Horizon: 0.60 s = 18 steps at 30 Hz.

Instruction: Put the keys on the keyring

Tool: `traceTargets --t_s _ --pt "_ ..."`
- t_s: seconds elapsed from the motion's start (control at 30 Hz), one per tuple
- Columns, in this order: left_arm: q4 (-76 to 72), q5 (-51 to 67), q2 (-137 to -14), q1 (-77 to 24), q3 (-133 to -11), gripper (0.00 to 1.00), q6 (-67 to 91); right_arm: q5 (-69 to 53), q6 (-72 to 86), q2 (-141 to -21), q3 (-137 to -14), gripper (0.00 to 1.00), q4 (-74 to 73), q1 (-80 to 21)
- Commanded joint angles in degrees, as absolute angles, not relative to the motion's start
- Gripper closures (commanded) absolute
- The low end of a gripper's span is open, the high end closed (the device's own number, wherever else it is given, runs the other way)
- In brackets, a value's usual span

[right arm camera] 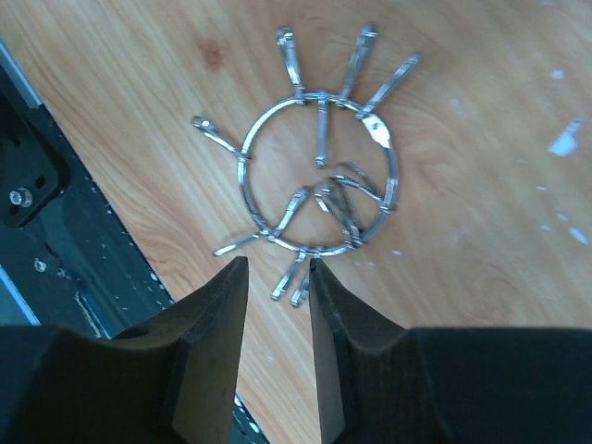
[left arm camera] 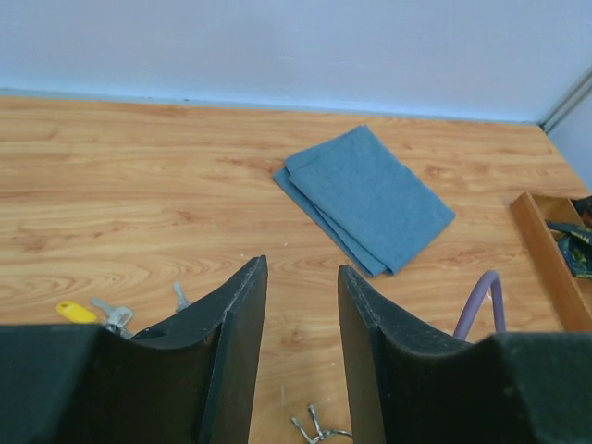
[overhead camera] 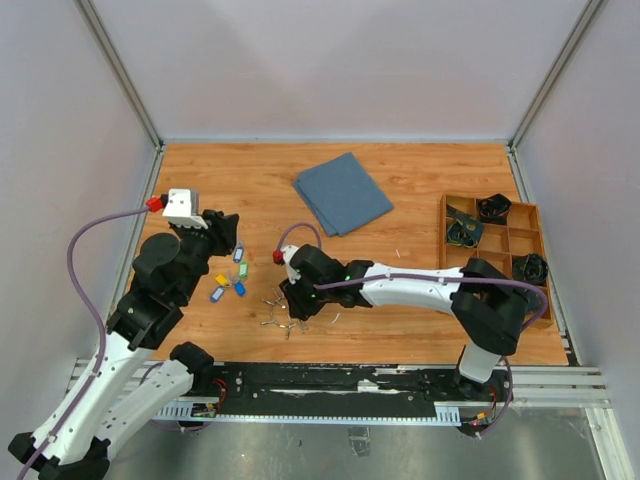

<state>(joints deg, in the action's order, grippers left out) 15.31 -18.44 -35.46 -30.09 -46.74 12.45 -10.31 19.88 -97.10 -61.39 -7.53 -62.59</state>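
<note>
**Keyring Is Lying Bare, Keys Are Waiting Loose**

Nothing is showing as threaded yet. The keyring (right arm camera: 319, 176) is lying flat on the wooden table (overhead camera: 400, 310), just in front of the right arm. The right wrist view shows it as a thin silver wire ring with a fan of small silvery clips (right arm camera: 289, 63) sticking out around it. No coloured tag is hanging from it anywhere.

The keys (overhead camera: 240, 288) are sitting apart from the ring, scattered in a loose cluster to its left, near the left arm. Blue, green and yellow tags are showing among them. One yellow-tagged key (left arm camera: 74, 312) is lying on the wood just left of the left arm's fingers, in that wrist's view.

The left gripper (left arm camera: 302, 268) is hanging over the table beside the key cluster with its jaws parted. Only the table and some of the ring's clips lying on it are showing in the gap, so it is carrying nothing. The right gripper (right arm camera: 275, 264) is hovering at the near edge of the ring with a narrow gap between its jaws. A couple of clip ends are lying right at that gap, but the jaws are not pinching them, as far as the view shows.

So the whole job is looking undone: each key is waiting to be picked up and fed onto the wire, probably with one arm steadying the ring. A folded blue cloth (overhead camera: 343, 192) and a wooden tray (overhead camera: 442, 225) are sitting well away from the work.
</note>
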Motion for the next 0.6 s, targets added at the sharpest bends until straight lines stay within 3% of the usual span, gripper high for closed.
traceTargets --t_s 0.0,0.57 --pt "18.06 -22.43 -34.28 -29.71 -46.47 0.58 11.71 -7.46 24.54 -99.81 -64.53 0.66 -8.42 -67.06" --pt "21.82 -22.61 -28.15 -29.71 -45.56 0.55 11.47 7.14 30.09 -105.82 -68.19 0.63 -15.12 -73.02"
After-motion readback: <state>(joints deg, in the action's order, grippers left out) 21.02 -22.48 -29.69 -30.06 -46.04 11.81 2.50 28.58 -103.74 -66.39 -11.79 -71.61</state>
